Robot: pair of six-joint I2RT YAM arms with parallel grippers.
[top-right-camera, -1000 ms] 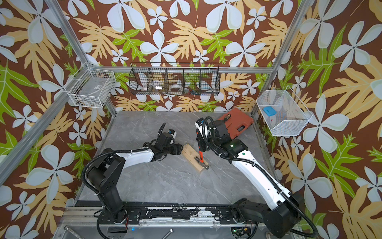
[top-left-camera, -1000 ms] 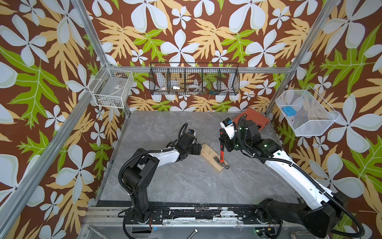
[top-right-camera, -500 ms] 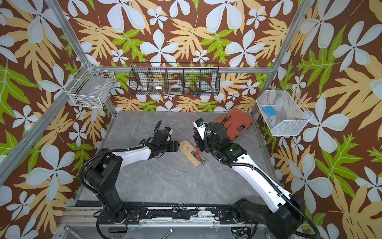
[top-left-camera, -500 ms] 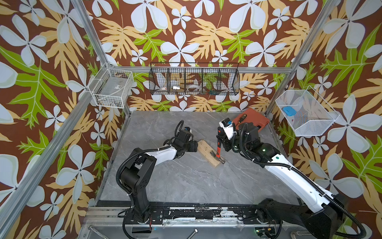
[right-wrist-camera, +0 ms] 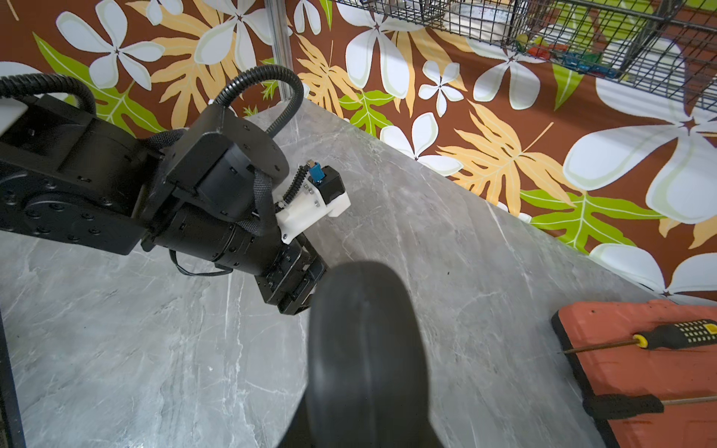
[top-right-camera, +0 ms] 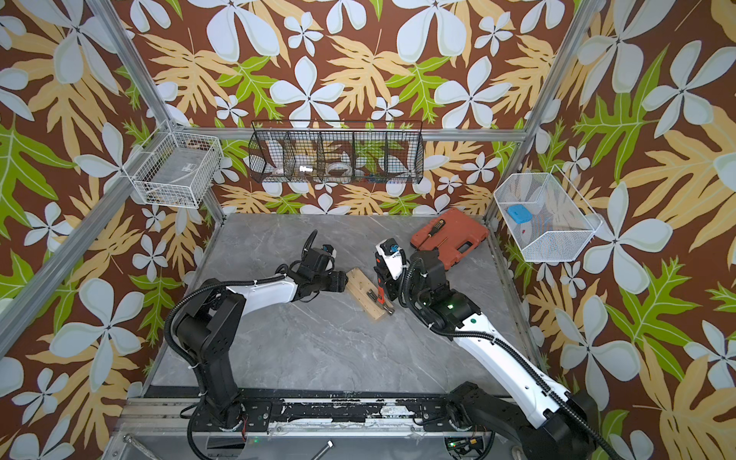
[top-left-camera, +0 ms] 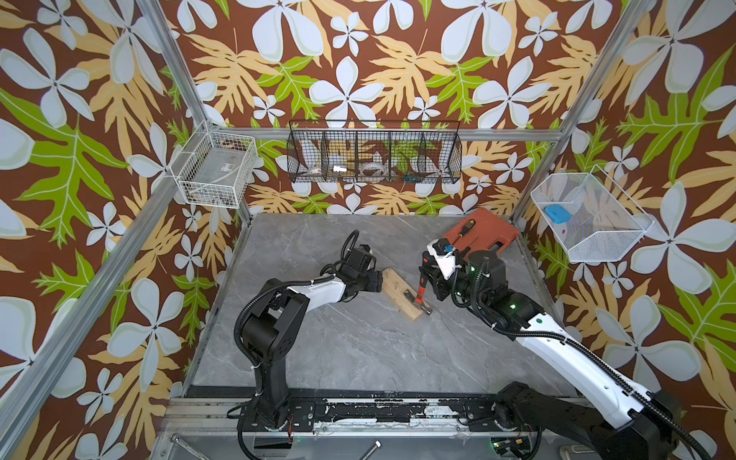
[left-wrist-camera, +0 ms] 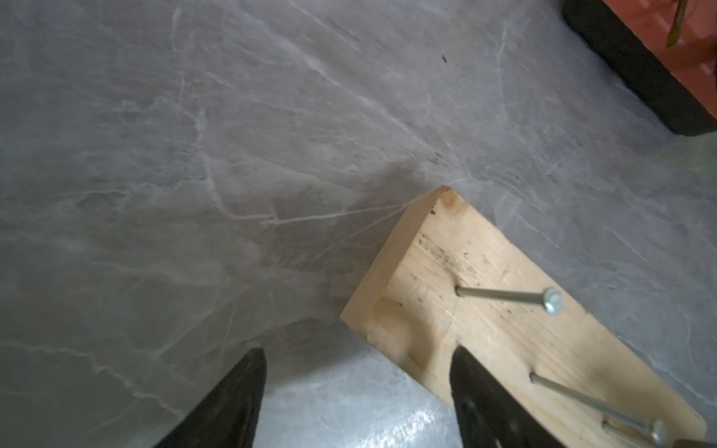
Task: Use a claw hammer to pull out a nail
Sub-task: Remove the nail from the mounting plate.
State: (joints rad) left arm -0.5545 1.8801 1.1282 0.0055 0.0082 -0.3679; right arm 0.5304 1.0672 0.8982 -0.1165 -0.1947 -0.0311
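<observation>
A pale wooden block (top-left-camera: pixel 399 294) (top-right-camera: pixel 363 292) (left-wrist-camera: pixel 485 310) lies mid-table with several nails (left-wrist-camera: pixel 504 296) standing out of its top. The claw hammer (top-left-camera: pixel 420 292) (top-right-camera: pixel 380 295) stands tilted, its steel head on the block's near end. Whether the claw is round a nail I cannot tell. My right gripper (top-left-camera: pixel 429 275) (top-right-camera: pixel 383 278) is shut on the hammer's black handle (right-wrist-camera: pixel 364 349), which hides the jaws in the right wrist view. My left gripper (top-left-camera: pixel 376 280) (top-right-camera: pixel 339 282) (left-wrist-camera: pixel 359 351) is open at the block's far end. One of its fingers (left-wrist-camera: pixel 481 403) is over the block's corner, the other over the table.
An orange-red tool case (top-left-camera: pixel 484 235) (right-wrist-camera: pixel 640 368) with a black screwdriver (right-wrist-camera: pixel 679 337) on it lies at the back right. Wire baskets (top-left-camera: pixel 374 157) hang on the back and side walls. Bare grey table (top-left-camera: pixel 358 350) stretches in front of the block.
The block and the hammer have shifted a little left and away. My left arm has drawn in, its open gripper staying by the block's far end.
</observation>
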